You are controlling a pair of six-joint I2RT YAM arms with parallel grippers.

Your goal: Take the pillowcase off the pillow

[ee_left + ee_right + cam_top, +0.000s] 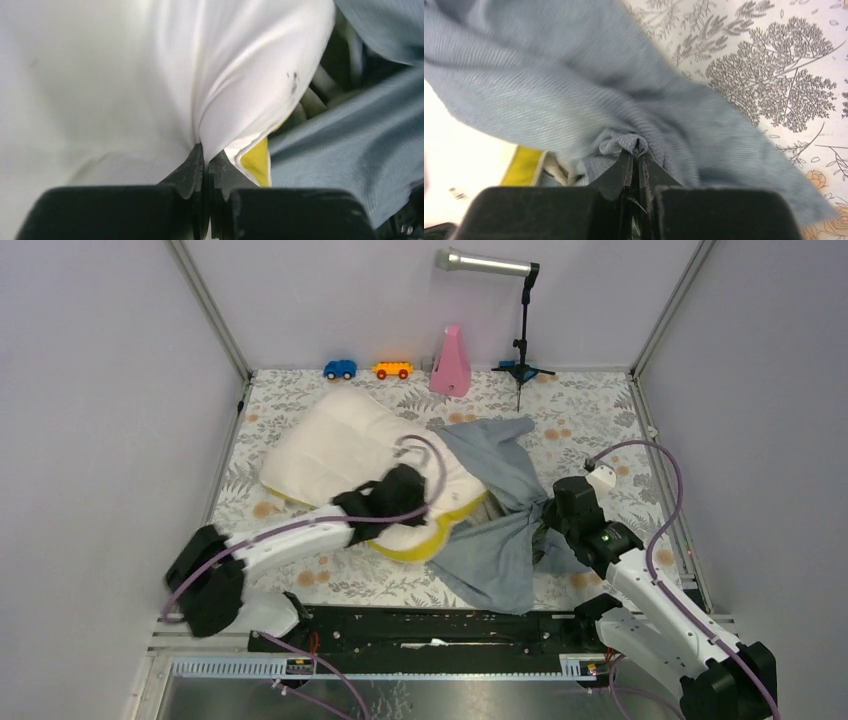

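Both my grippers were closed tight on cloth. My left gripper [205, 152] pinched a fold of the cream pillow [335, 445] near its yellow-piped edge. My right gripper [638, 150] pinched a bunch of the blue-grey pillowcase [500, 540], which lay crumpled against the pillow's right end on the floral table [600, 420].

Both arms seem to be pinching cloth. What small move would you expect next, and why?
Probably the right end effector pulls slightly rightward, away from the pillow. It is shut on the pillowcase, the left end effector pinches the pillow's cream fabric, and the pillow's right edge already seems out of the pillowcase.
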